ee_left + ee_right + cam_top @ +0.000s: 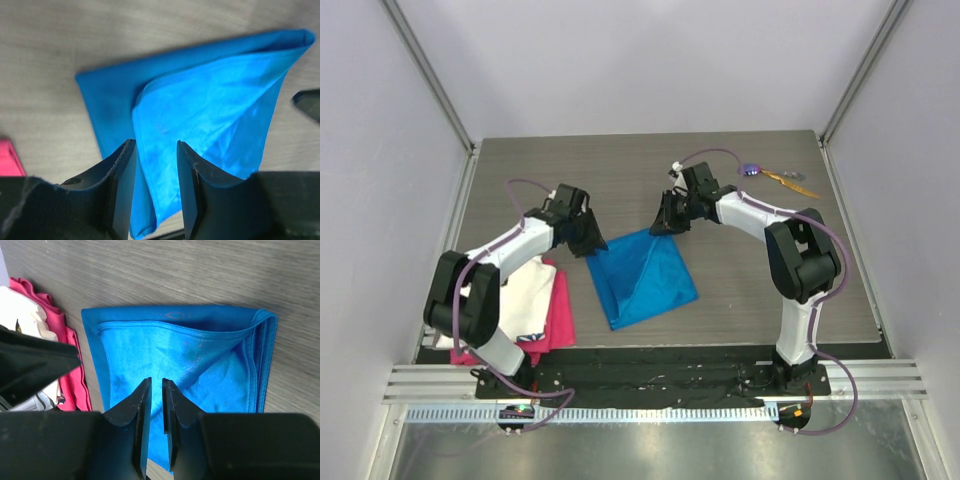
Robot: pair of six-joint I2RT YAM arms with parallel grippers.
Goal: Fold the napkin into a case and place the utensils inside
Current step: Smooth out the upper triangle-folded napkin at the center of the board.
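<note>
The blue napkin (642, 275) lies folded on the table between the arms, a triangular flap laid over its lower layer (200, 110) (175, 355). My left gripper (590, 243) hovers at its left corner, jaws open (156, 145), with only cloth showing below the gap. At the napkin's far corner is my right gripper (665, 222), its jaws (156, 381) drawn to a narrow slit with nothing between them. The utensils lie at the back right: a purple-headed piece (750, 170) and an orange-yellow one (790, 180).
A white cloth (525, 290) on a pink cloth (558, 320) lies at the near left, beside the left arm, and shows again in the right wrist view (75, 370). Grey walls enclose the table on three sides.
</note>
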